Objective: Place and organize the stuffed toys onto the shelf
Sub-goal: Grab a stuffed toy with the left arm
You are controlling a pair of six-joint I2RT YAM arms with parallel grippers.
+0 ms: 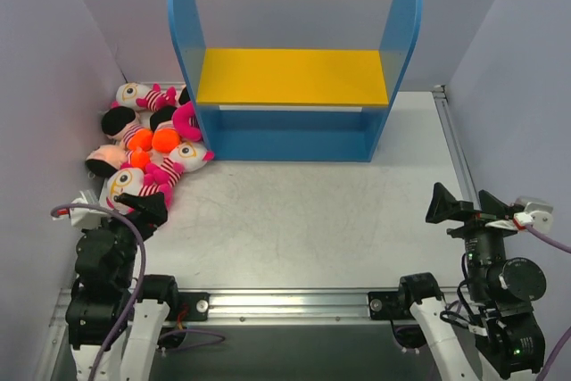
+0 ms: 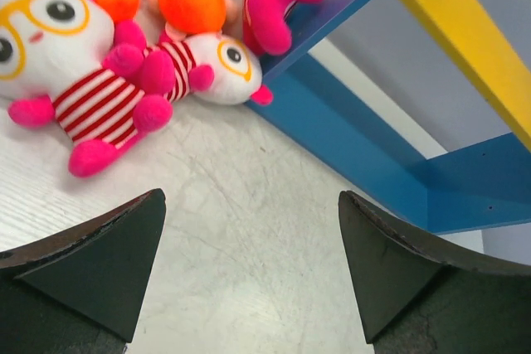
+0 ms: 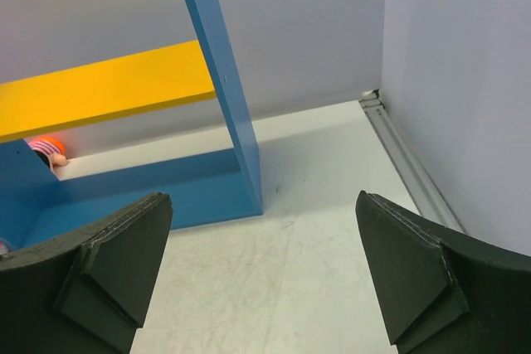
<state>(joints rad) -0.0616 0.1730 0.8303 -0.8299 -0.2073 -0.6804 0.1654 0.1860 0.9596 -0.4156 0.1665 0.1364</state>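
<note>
The stuffed toys (image 1: 147, 144) lie in a pile on the table against the left wall, beside the left side panel of the shelf (image 1: 293, 76). Both its yellow upper board and its blue base are bare. My left gripper (image 1: 147, 207) is open and empty, just in front of the nearest striped toy (image 1: 125, 183). In the left wrist view the gripper (image 2: 249, 263) hovers over bare table, with a striped toy (image 2: 91, 97) ahead to the left. My right gripper (image 1: 446, 204) is open and empty at the near right. In its wrist view (image 3: 261, 263) it faces the shelf's right panel (image 3: 224, 89).
Lavender walls close in the table on the left, back and right. A metal rail (image 1: 455, 149) runs along the right edge and another (image 1: 294, 301) along the front between the arm bases. One toy (image 3: 48, 148) shows through the shelf's lower level.
</note>
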